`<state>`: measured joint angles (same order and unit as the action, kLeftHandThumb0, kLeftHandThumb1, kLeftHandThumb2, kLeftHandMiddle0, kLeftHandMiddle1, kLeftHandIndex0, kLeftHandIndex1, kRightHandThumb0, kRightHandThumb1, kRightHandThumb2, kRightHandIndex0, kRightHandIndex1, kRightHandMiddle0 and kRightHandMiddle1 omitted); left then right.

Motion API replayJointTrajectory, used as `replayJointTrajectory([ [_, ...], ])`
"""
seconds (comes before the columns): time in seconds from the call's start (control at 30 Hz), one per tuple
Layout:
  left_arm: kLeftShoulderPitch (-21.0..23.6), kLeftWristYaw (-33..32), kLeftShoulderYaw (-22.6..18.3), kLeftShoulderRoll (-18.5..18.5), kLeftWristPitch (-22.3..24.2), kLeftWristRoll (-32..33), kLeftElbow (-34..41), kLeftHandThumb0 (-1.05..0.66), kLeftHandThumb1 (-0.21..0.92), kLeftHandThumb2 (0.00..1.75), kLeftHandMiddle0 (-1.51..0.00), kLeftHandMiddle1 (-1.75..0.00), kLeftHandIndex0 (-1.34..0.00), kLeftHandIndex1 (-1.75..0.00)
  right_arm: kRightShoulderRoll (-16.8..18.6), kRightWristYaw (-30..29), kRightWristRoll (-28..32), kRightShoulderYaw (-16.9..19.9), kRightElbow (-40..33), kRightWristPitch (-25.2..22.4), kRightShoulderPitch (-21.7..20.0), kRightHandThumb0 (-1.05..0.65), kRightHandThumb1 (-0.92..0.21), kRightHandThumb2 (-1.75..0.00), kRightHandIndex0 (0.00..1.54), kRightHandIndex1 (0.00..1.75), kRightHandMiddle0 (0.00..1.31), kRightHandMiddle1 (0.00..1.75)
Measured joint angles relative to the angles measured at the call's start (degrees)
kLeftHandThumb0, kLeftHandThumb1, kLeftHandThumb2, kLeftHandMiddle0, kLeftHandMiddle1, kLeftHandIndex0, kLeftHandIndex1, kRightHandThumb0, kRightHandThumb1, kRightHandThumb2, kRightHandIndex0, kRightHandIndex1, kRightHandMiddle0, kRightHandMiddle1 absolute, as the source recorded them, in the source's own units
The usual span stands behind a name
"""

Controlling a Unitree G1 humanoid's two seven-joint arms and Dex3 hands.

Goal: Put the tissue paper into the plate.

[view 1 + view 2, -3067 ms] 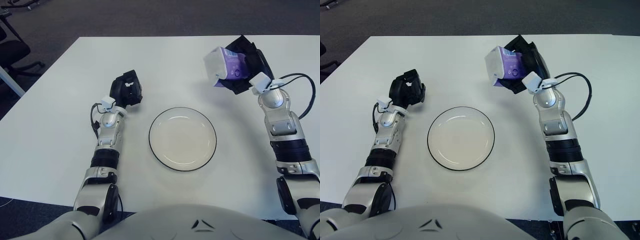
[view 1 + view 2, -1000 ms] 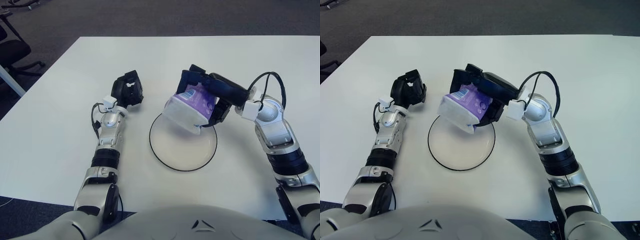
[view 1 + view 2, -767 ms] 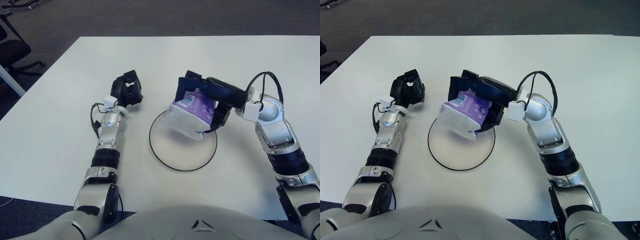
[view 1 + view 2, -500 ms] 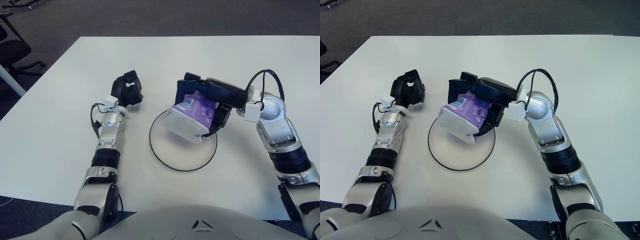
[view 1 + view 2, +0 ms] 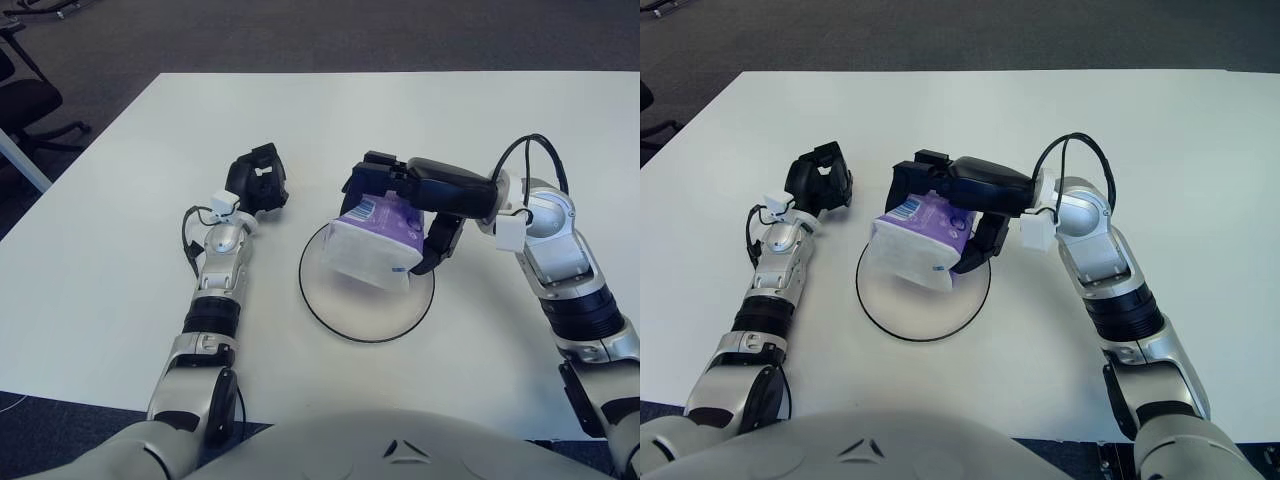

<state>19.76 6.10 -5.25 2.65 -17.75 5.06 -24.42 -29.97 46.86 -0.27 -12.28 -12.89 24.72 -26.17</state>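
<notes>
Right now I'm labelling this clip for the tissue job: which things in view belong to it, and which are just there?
In the job:
- tissue pack, over the plate
- plate
- right hand, gripping the pack

Just there:
- left hand, parked left of the plate
- table
- office chair, off the table's left edge

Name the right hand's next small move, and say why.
Probably lower a little, then open the fingers. The right hand grips the tissue pack over the plate, with the pack tilted and apparently not yet resting flat. The left hand is parked on the table beside the plate.
</notes>
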Motion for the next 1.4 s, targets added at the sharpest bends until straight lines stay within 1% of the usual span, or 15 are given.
replayJointTrajectory([
  [0.17,-0.13,-0.59,0.26,0.0,0.0,-0.32,0.44,-0.42,0.57,1.1,-1.3,-1.75,-1.06,-1.75,-0.85,0.17,-1.24,-0.32,1.72,3.09,-0.8,-0.05,-0.38,-1.31,0.0,0.05,0.0,0.63],
  [0.2,-0.16,-0.65,0.29,0.0,0.0,-0.34,0.55,-0.41,0.57,1.1,-1.3,-1.75,-1.06,-1.75,-0.97,0.17,-1.46,-0.36,1.89,3.31,-0.89,-0.11,-0.43,-1.25,0.0,0.03,0.0,0.6],
  [0.23,-0.19,-0.69,0.3,0.0,0.01,-0.35,0.63,-0.41,0.57,1.1,-1.29,-1.75,-1.06,-1.75,-1.07,0.17,-1.6,-0.4,1.99,3.46,-0.96,-0.13,-0.45,-1.22,0.0,0.03,0.0,0.59],
  [0.27,-0.21,-0.73,0.32,0.0,0.03,-0.35,0.69,-0.41,0.56,1.1,-1.29,-1.75,-1.06,-1.75,-1.17,0.16,-1.75,-0.43,2.1,3.7,-1.01,-0.22,-0.52,-1.13,0.0,0.02,0.0,0.57],
  [0.33,-0.21,-0.78,0.33,-0.02,0.09,-0.35,0.7,-0.41,0.56,1.1,-1.29,-1.75,-1.05,-1.75,-1.32,0.16,-2.21,-0.44,2.26,4.18,-1.09,-0.33,-0.61,-1.01,0.0,0.01,0.0,0.55],
  [0.4,-0.21,-0.81,0.32,-0.04,0.12,-0.35,0.7,-0.41,0.56,1.11,-1.29,-1.75,-1.05,-1.75,-1.46,0.15,-2.57,-0.44,2.44,4.59,-1.13,-0.4,-0.66,-0.94,0.0,0.0,0.0,0.54],
  [0.47,-0.21,-0.81,0.31,-0.06,0.12,-0.34,0.7,-0.4,0.55,1.11,-1.29,-1.75,-1.05,-1.75,-1.59,0.12,-2.82,-0.44,2.62,5.09,-1.13,-0.45,-0.68,-0.88,0.0,0.0,0.0,0.53],
  [0.53,-0.21,-0.82,0.31,-0.08,0.12,-0.34,0.69,-0.4,0.55,1.11,-1.29,-1.75,-1.05,-1.75,-1.72,0.04,-3.0,-0.43,2.82,5.81,-1.13,-0.49,-0.69,-0.84,0.0,0.0,0.0,0.51],
  [0.63,-0.21,-0.83,0.31,-0.09,0.12,-0.35,0.68,-0.38,0.55,1.12,-1.3,-1.75,-1.04,-1.75,-1.88,-0.12,-3.47,-0.43,2.93,6.7,-1.14,-0.59,-0.71,-0.72,0.0,0.0,0.0,0.4],
  [0.83,-0.21,-0.85,0.32,-0.09,0.1,-0.81,0.65,-0.37,0.53,1.13,-1.32,-1.75,-1.03,-1.75,-2.13,-0.83,-5.01,-0.39,2.9,6.98,-1.17,-0.69,-0.74,-0.61,0.0,0.0,0.0,0.28],
  [1.03,-0.21,-0.85,0.3,-0.09,0.08,-0.86,0.64,-0.38,0.53,1.14,-1.33,-1.75,-1.04,-1.75,-2.72,-1.11,-5.22,0.01,1.86,6.21,-1.19,-0.73,-0.71,-0.55,0.0,0.0,0.0,0.23],
  [1.3,-0.21,-0.78,0.13,-0.15,0.01,-0.6,0.64,-0.38,0.54,1.13,-1.33,-1.75,-1.04,-1.75,-5.24,-1.11,-5.76,1.62,-1.14,2.93,-2.03,-0.76,-0.68,-0.53,0.0,0.0,0.0,0.21],
  [1.4,-0.21,-0.1,-0.09,-0.18,-0.24,0.44,0.64,-0.37,0.53,1.14,-1.34,-1.75,-1.04,-1.75,-5.76,-1.11,-5.88,1.9,-1.76,2.27,-2.28,-0.76,-0.68,-0.53,0.0,0.0,0.0,0.21],
])
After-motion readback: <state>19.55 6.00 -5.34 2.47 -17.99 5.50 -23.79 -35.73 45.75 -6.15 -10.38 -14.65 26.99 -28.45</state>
